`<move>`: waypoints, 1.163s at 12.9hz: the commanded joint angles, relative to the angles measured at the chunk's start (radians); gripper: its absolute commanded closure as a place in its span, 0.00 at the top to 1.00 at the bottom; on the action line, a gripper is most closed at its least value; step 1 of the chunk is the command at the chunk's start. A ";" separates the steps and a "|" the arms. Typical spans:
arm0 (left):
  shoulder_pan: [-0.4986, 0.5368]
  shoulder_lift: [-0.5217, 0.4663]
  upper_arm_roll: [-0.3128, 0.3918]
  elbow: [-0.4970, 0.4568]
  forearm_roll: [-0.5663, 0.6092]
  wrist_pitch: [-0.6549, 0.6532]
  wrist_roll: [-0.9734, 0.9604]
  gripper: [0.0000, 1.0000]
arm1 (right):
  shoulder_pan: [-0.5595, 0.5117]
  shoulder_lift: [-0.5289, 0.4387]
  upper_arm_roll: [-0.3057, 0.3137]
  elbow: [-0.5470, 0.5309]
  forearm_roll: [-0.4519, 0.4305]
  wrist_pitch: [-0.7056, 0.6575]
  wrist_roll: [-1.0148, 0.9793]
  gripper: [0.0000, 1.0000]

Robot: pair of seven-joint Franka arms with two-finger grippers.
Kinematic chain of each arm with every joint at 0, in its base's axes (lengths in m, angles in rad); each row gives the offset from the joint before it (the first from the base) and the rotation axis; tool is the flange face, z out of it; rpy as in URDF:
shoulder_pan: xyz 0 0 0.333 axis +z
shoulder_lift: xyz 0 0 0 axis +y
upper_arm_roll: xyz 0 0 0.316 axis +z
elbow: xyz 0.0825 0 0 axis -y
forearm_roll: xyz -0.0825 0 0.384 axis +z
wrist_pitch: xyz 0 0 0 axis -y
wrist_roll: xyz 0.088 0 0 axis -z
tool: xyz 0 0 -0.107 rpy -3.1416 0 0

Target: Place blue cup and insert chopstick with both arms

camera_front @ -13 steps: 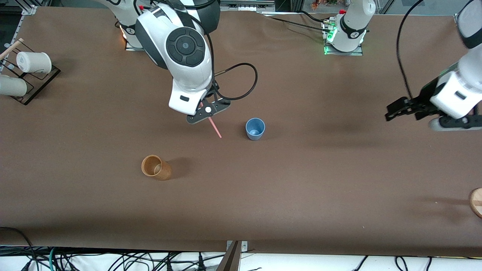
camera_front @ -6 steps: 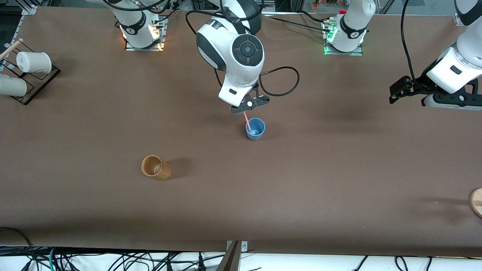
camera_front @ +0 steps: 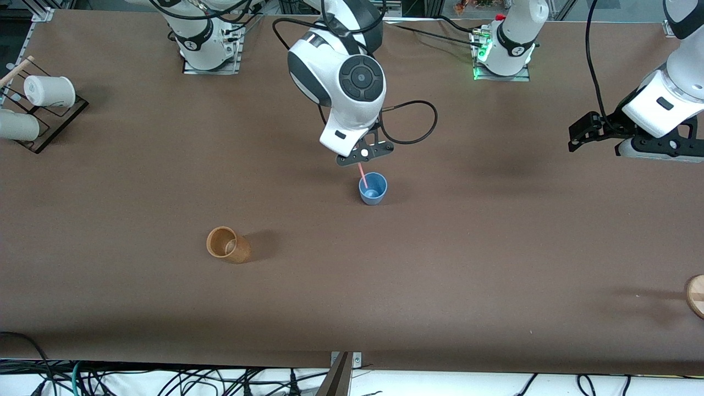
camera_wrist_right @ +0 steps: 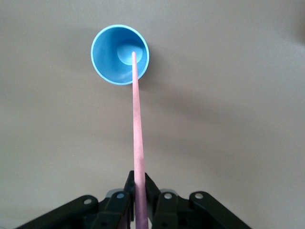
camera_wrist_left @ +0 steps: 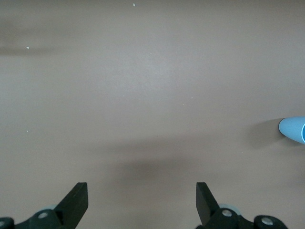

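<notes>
**Pink chopstick poised over the blue cup**

At the right arm's end of the counter (camera_front: pixel 110 308), a black wire rack (camera_front: pixel 38 118) carries two white cups (camera_front: pixel 48 91) lying on their sides. Nearer the front camera, toward the middle, a brown cup (camera_front: pixel 226 245) stands alone, well apart from everything else.

The right arm reaches out over the middle of the counter. Its right claw (camera_front: pixel 363 155) hangs just above the blue cup (camera_front: pixel 373 188), clenched on the chopstick (camera_front: pixel 362 175). In the right wrist view the fingers (camera_wrist_right: pixel 125 195) pinch the stick's upper end, and the stick runs straight down with its tip over the cup's bright blue bottom; whether the tip touches the bottom cannot be told. The blue cup stands upright on the counter, mouth up, farther from the front camera than the brown cup.

The left arm waits at its own end of the counter. The left claw (camera_front: pixel 584 136) hovers over bare counter, released, holding nothing. At the counter's edge there, a round wooden piece (camera_front: pixel 696 296) shows partly.
</notes>
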 commanded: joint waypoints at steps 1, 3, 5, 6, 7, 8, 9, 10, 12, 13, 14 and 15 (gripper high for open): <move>-0.004 0.002 0.001 0.015 0.018 -0.017 0.016 1.00 | 0.006 0.018 0.000 0.018 0.043 -0.006 0.031 0.00; -0.005 0.002 0.000 0.015 0.018 -0.017 0.013 1.00 | 0.006 0.026 0.000 0.018 0.051 0.004 0.044 0.00; -0.005 0.002 0.000 0.019 0.018 -0.017 0.015 1.00 | 0.006 0.044 -0.001 0.018 0.051 0.036 0.048 0.00; -0.005 0.004 0.000 0.019 0.018 -0.017 0.015 1.00 | 0.006 0.050 -0.003 0.019 0.051 0.056 0.049 0.23; -0.005 0.002 0.000 0.019 0.018 -0.017 0.015 1.00 | 0.006 0.050 -0.003 0.019 0.051 0.073 0.049 0.54; -0.005 0.002 0.000 0.019 0.018 -0.019 0.015 1.00 | 0.006 0.047 -0.008 0.023 0.051 0.075 0.048 0.72; -0.005 0.002 0.000 0.021 0.018 -0.019 0.015 1.00 | 0.006 0.043 -0.011 0.026 0.048 0.075 0.051 0.88; -0.005 0.002 0.000 0.019 0.017 -0.019 0.015 1.00 | 0.004 0.035 -0.014 0.026 0.048 0.070 0.051 0.96; -0.005 0.002 0.000 0.019 0.018 -0.019 0.015 1.00 | -0.043 -0.002 -0.011 0.027 0.051 0.060 0.045 1.00; -0.005 0.004 0.000 0.019 0.017 -0.019 0.015 1.00 | -0.092 -0.041 -0.003 0.024 0.054 0.055 0.040 1.00; -0.005 0.002 0.000 0.019 0.018 -0.019 0.015 1.00 | -0.135 -0.074 -0.002 0.020 0.052 0.052 0.037 1.00; -0.005 0.002 0.000 0.019 0.018 -0.019 0.015 1.00 | -0.170 -0.106 -0.005 0.010 0.046 0.047 0.037 1.00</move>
